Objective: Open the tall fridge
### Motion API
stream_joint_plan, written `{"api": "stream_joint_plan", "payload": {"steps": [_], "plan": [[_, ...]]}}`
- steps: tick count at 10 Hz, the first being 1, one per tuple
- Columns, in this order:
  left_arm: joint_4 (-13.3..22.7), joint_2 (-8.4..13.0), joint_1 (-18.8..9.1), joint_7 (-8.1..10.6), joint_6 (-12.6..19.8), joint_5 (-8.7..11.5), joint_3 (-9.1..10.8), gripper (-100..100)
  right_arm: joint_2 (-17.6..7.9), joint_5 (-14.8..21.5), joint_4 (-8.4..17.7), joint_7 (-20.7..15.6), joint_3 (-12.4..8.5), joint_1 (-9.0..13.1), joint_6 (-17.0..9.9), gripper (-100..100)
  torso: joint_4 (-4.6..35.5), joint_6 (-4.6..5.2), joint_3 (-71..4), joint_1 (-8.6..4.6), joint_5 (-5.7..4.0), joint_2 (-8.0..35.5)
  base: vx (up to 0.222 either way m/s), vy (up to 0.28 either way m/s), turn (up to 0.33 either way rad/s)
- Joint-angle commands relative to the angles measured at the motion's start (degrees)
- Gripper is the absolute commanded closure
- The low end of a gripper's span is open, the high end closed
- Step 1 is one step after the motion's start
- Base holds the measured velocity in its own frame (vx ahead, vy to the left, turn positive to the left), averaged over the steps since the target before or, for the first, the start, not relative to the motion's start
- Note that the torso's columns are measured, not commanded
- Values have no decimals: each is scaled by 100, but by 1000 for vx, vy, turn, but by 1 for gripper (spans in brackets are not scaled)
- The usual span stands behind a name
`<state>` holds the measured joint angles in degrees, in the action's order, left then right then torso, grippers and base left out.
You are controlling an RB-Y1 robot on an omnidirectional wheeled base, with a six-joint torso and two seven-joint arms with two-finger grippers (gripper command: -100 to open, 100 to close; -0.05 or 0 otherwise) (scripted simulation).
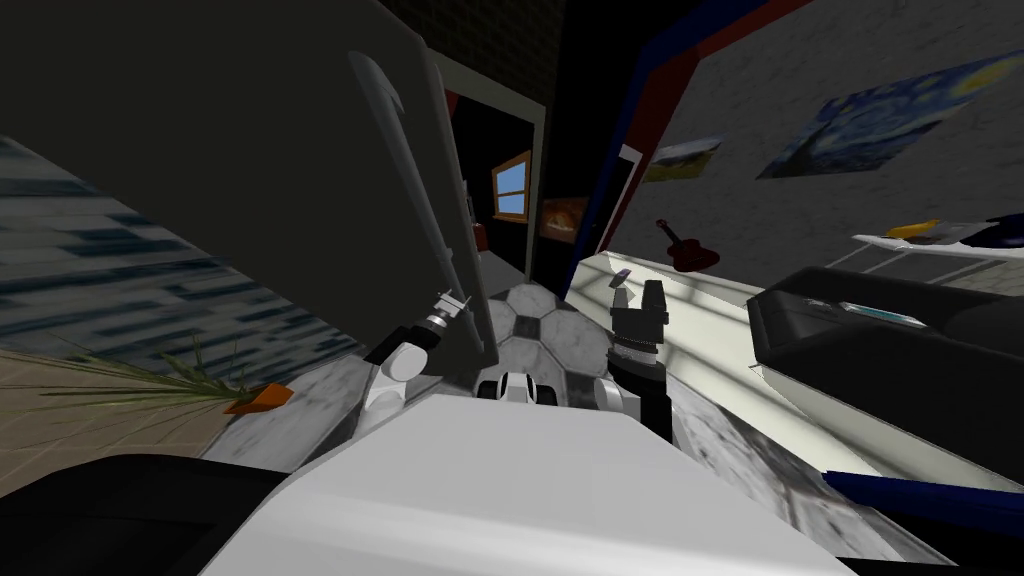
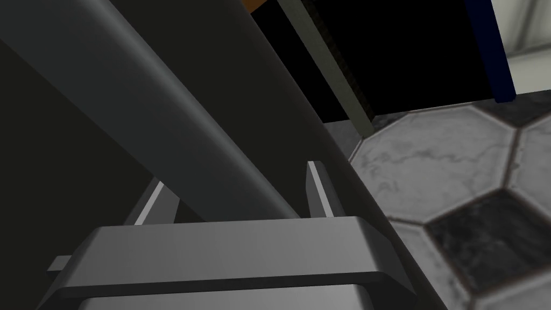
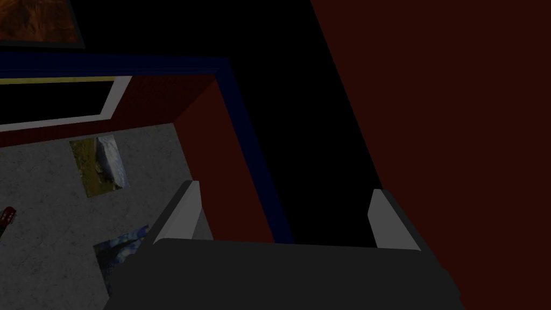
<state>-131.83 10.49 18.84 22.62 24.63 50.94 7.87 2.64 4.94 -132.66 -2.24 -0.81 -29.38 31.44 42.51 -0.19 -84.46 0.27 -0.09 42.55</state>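
Hexagonal black and white floor tiles [image 1: 540, 320] run ahead towards a doorway with a small window [image 1: 510, 188] beyond it at twelve o'clock. At nine o'clock a plant in an orange pot [image 1: 258, 398] lies low on the floor. From ten to eleven o'clock rises the tall fridge door [image 1: 250, 180], dark grey, with a long handle [image 1: 405, 170] running down near its edge. The left gripper [image 1: 452, 303] is at the lower end of that handle. In the left wrist view the handle [image 2: 177, 124] passes between the fingers [image 2: 317, 188], one on each side of the bar, and the left gripper [image 2: 235, 180] is open around it. At one o'clock the right gripper [image 1: 637, 292] is raised over the floor, well apart from the fridge, its fingers [image 3: 385, 215] spread wide with nothing between them. At two o'clock a pale counter [image 1: 700, 330] carries a black appliance [image 1: 880, 340], and a small guitar [image 1: 688, 248] and paintings [image 1: 880, 120] hang on the grey wall behind it.
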Motion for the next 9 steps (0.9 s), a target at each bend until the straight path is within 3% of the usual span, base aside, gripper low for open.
{"api": "stream_joint_plan", "payload": {"steps": [1,3,4,6,7,9], "plan": [[39,147,-58,-143,-44,266,68,100,0,0,1,0,0,0,0,0,2,3,9,-12,2,12,-229,88,-118],[114,323,-129,-299,-53,616,125,100,1,0,0,0,0,0,0,0,6,-8,0,-3,1,-1,-281,86,-208],[114,323,-129,-299,-53,616,125,100,0,0,1,0,0,0,0,0,10,4,12,-8,-1,20,-255,88,-128],[189,498,-200,-456,-62,966,182,100,0,0,0,0,0,-1,0,0,15,-5,-5,-4,-5,-5,-261,84,-208],[189,498,-200,-456,-62,966,182,100,0,0,1,0,0,0,0,0,15,7,7,-23,-7,14,-256,61,-112],[264,673,-272,-613,-71,1315,239,100,0,0,0,0,0,-1,0,0,19,9,8,-31,-11,13,-278,61,-203]]}}
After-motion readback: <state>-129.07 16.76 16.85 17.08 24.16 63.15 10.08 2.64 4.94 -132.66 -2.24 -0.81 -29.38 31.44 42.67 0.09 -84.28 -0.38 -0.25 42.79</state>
